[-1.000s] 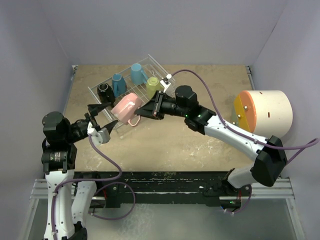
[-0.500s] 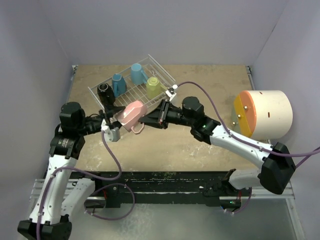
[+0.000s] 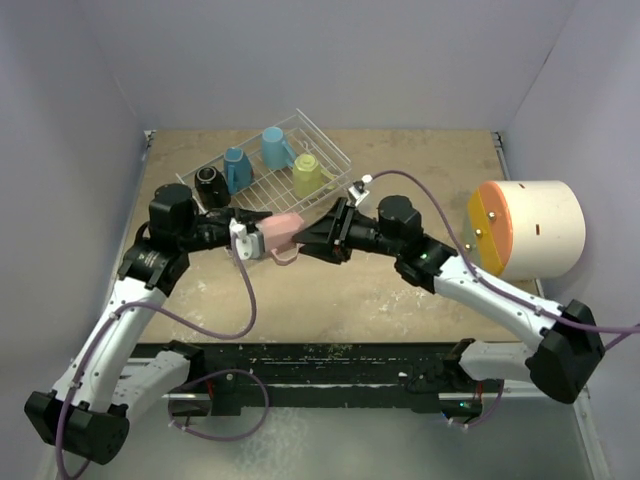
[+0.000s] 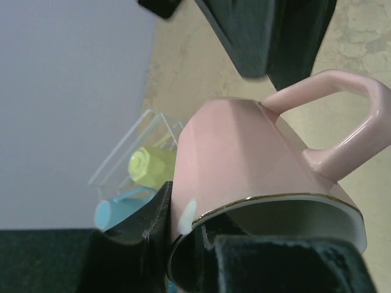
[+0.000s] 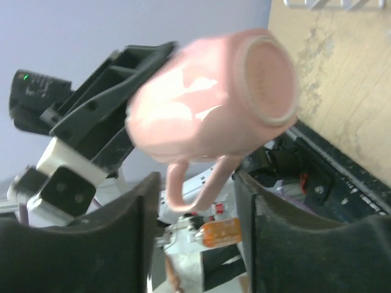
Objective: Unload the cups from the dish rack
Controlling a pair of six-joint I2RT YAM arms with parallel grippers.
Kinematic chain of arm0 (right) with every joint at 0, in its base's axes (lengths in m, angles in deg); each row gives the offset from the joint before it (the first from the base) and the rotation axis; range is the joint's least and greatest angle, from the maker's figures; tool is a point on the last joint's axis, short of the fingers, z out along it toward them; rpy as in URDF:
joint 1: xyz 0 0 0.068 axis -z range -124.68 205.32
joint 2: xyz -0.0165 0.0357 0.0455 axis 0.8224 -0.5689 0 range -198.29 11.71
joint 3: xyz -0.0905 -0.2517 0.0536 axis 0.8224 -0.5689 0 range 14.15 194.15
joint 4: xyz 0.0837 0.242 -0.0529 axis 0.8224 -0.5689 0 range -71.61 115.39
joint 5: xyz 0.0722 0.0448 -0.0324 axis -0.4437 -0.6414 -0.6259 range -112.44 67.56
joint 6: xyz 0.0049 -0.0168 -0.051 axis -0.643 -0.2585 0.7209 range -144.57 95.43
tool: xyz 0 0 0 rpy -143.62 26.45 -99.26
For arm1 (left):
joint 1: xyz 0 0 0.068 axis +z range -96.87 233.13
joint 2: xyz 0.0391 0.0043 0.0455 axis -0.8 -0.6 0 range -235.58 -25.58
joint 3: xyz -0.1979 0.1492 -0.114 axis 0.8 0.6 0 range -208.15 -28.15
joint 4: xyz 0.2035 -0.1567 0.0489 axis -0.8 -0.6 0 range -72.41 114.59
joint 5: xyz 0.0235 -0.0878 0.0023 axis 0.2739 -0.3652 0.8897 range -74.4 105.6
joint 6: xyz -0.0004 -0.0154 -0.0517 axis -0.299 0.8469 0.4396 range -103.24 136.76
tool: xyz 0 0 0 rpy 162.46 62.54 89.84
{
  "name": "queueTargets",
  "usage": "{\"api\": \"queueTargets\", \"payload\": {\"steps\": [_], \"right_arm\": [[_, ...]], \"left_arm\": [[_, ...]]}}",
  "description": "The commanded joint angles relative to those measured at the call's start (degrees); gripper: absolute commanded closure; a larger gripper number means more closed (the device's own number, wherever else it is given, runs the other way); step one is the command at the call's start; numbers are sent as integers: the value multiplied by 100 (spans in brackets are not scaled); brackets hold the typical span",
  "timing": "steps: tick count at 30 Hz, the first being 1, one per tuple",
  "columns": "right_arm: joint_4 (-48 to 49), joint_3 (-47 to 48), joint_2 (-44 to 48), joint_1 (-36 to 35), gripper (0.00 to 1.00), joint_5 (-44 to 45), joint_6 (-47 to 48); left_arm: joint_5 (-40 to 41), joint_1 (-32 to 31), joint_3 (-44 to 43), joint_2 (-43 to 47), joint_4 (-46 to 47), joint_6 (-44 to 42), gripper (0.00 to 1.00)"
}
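A pink cup [image 3: 281,230] hangs in the air in front of the dish rack [image 3: 330,150], lying on its side. My left gripper [image 3: 252,236] is shut on its rim [image 4: 275,201], one finger outside the wall and one inside. My right gripper [image 3: 325,236] stands open just right of the cup; the pink handle [image 5: 194,183] lies loose between its fingers [image 5: 122,244]. In the rack stand a black cup [image 3: 210,184], two light blue cups [image 3: 237,166] [image 3: 274,146] and a yellow-green cup [image 3: 307,173].
A big cream cylinder with an orange-yellow face [image 3: 528,228] lies at the right of the table. The table's near edge, a black rail [image 3: 330,355], runs below both arms. Purple cables loop off both wrists.
The pink cup has passed from right to left: my left gripper reached in and closed on its rim, and my right gripper opened off the handle. The cup moved slightly right.
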Motion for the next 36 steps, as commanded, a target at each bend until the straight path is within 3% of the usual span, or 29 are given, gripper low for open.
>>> {"api": "queueTargets", "payload": {"steps": [1, 5, 8, 11, 14, 24, 35, 36], "right_arm": [[-1334, 654, 647, 386, 37, 370, 1423], [-3082, 1110, 1172, 734, 30, 1223, 2507], [-4367, 1646, 1440, 789, 26, 2417, 3225], [-5147, 2218, 1593, 809, 22, 3226, 3654], [-5737, 2596, 1737, 806, 9, 3849, 3804], [-6715, 2321, 2613, 804, 6, 4599, 3599], [-6778, 2278, 2651, 807, 5, 4335, 3675], [-6783, 2272, 2629, 809, 4, 4318, 3685]], "left_arm": [[47, -56, -672, -518, -513, 707, 100], [764, -518, -1359, -1546, -1076, 1293, 100], [1871, -1268, -1770, -2310, -1428, 1367, 100], [2549, -1784, -2659, -3343, -2046, 1805, 100], [2678, -1957, -3796, -4351, -2461, 2180, 100], [3358, -2335, -6048, -6982, -2896, 2600, 100], [3347, -2559, -7704, -8477, -3850, 2419, 100], [3420, -2574, -7756, -8486, -3813, 2442, 77]]}}
